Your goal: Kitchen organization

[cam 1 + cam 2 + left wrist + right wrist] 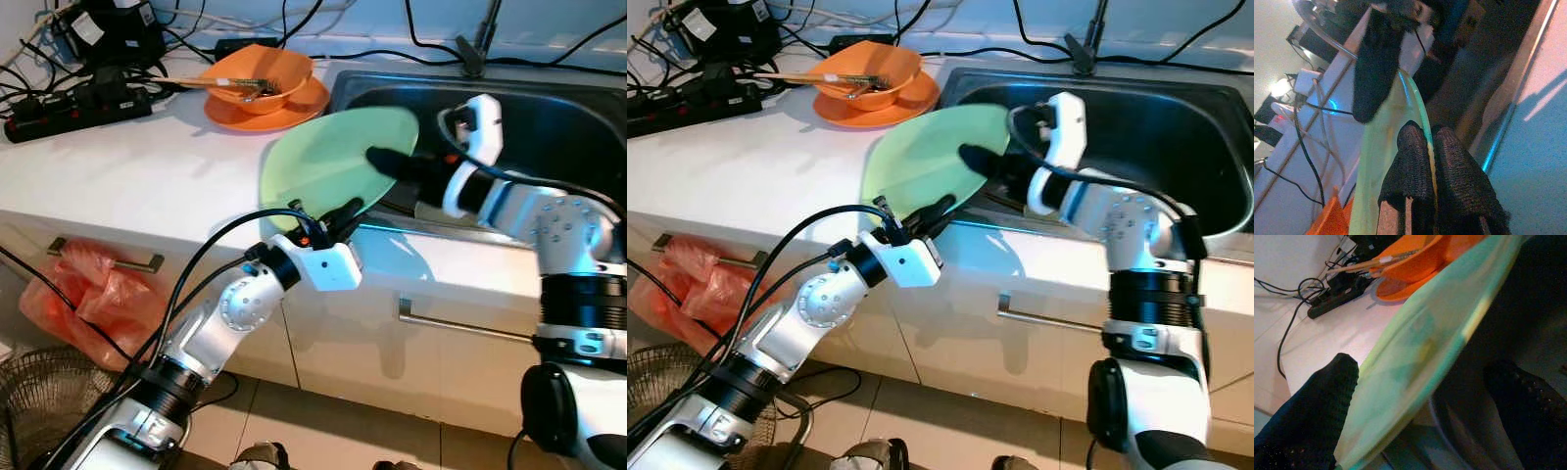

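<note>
Green plate (323, 166), seemingly translucent, tilted, pinched by left hand (338, 217).

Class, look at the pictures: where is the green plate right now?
The green plate is tilted over the counter edge beside the sink, left gripper pinching its near rim, right gripper around its far side.

Pale green round plate (328, 166): tilted, raised off the bench (147, 176), overhanging the sink (558, 127) edge.

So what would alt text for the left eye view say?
Two robot claws with a green plate tilted at the sink edge: left claw pinching its near rim, right claw open around it. Behind, an orange bowl.
</note>
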`<state>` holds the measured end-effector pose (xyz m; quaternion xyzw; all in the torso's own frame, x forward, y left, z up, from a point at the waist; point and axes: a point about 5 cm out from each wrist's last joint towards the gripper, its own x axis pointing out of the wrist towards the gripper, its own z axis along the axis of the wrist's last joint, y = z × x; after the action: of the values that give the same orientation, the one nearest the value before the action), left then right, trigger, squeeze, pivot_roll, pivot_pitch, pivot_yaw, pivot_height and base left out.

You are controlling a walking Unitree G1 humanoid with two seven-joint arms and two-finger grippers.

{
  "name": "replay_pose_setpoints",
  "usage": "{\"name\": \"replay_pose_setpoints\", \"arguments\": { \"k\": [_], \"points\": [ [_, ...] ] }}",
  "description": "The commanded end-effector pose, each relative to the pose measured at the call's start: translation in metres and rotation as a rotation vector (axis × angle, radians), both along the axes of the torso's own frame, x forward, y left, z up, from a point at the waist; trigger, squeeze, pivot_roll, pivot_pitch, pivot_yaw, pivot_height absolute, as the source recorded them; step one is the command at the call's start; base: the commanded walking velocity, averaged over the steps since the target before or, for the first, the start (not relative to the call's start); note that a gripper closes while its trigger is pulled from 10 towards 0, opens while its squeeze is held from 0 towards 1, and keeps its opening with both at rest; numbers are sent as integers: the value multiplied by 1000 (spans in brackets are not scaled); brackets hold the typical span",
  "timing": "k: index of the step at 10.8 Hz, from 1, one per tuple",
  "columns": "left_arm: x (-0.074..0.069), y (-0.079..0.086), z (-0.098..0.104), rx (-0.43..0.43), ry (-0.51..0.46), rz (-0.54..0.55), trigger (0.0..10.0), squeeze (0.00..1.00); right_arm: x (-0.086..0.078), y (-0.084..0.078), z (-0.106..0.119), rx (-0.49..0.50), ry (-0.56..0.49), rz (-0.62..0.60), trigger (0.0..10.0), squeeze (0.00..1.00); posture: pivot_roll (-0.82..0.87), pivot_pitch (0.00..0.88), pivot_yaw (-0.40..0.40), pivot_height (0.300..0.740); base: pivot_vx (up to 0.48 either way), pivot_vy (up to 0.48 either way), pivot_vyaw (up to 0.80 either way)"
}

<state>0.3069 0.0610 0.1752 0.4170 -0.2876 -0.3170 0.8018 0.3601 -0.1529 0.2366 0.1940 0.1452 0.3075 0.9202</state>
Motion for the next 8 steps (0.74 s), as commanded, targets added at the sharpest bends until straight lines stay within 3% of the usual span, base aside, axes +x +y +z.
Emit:
{"name": "replay_pose_setpoints", "arguments": {
  "k": [1,4,5,6,8],
  "points": [
    [-1,-1,12,-27,-65,-5,0,0,1,3,1,8,0,5,10000,0,72,119,44,740,0,0,0],
    [-5,-5,14,-46,-94,-28,0,0,5,8,-2,22,12,-6,10000,0,74,119,41,740,0,0,0],
    [-7,-7,16,-56,-106,-36,0,0,6,10,-1,32,14,-7,9490,0,75,121,41,740,0,0,0],
    [-7,-7,16,-60,-108,-38,0,0,7,11,-1,36,15,-9,0,0,74,122,39,740,0,0,0],
    [-9,-9,16,-65,-113,-42,0,0,8,11,-2,39,17,-18,0,0,72,125,37,740,0,0,0]
  ]
}}
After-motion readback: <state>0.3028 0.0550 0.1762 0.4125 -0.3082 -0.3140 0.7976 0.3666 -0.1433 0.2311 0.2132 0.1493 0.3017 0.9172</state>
